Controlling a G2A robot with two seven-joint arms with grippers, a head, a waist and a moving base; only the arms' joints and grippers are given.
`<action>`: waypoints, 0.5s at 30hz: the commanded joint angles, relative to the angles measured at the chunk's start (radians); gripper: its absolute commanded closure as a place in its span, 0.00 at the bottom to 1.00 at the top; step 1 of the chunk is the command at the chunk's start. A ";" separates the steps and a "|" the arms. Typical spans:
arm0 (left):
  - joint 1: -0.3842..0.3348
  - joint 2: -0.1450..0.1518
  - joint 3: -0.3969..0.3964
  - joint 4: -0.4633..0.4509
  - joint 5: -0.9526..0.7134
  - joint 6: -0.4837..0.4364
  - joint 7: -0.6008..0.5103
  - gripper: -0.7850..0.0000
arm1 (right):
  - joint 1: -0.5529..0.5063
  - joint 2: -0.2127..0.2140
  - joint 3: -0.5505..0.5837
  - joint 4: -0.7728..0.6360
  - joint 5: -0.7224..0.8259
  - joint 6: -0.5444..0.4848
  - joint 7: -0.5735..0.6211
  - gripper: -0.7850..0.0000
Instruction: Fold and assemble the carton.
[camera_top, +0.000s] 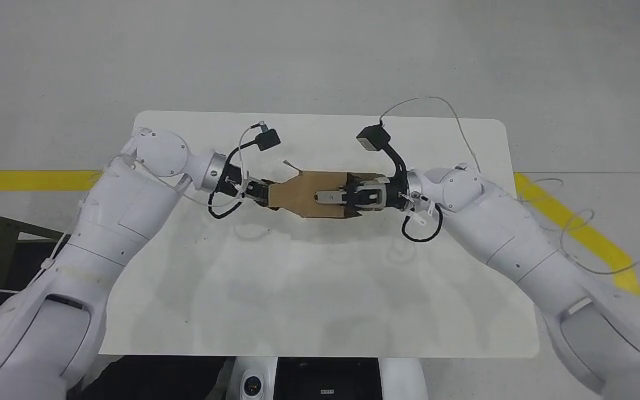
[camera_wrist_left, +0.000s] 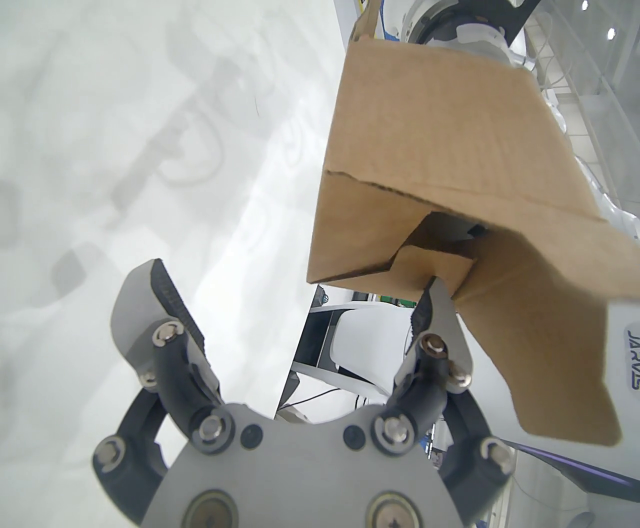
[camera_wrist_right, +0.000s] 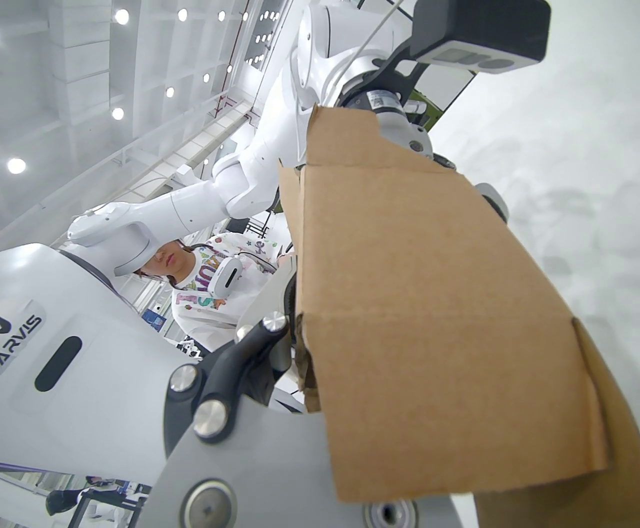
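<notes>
1. White worktop (camera_top: 320, 300) lies below.
2. Left fingers (camera_wrist_left: 172, 305) spread apart; one tip touches the carton (camera_wrist_left: 440, 150) flap.
3. Right fingers (camera_top: 366, 196) clamp the carton's other end, raised off the worktop.

Table: white (camera_top: 300, 290), rounded corners, standing on the floor.
Floor: pale grey (camera_top: 300, 50).
Floor tape: yellow stripe (camera_top: 40, 180) on either side of the table.
Ceiling lights: round, lit (camera_wrist_right: 118, 114).

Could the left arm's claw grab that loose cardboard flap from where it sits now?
Probably yes. The left gripper is open, one of its fingers touches the hanging flap of the carton, and nothing stands between. It would likely need a small shift to get the flap between both fingers.
</notes>
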 joint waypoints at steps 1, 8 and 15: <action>-0.002 0.004 -0.010 0.015 0.001 -0.007 0.007 0.00 | -0.005 0.007 0.006 0.004 -0.002 0.003 0.003 1.00; 0.003 0.027 -0.074 0.062 0.009 -0.041 0.042 0.00 | -0.027 0.037 0.022 -0.009 -0.009 0.055 0.055 1.00; 0.014 0.039 -0.112 0.037 0.026 -0.039 0.075 0.00 | -0.042 0.037 0.002 -0.054 -0.011 0.109 0.109 1.00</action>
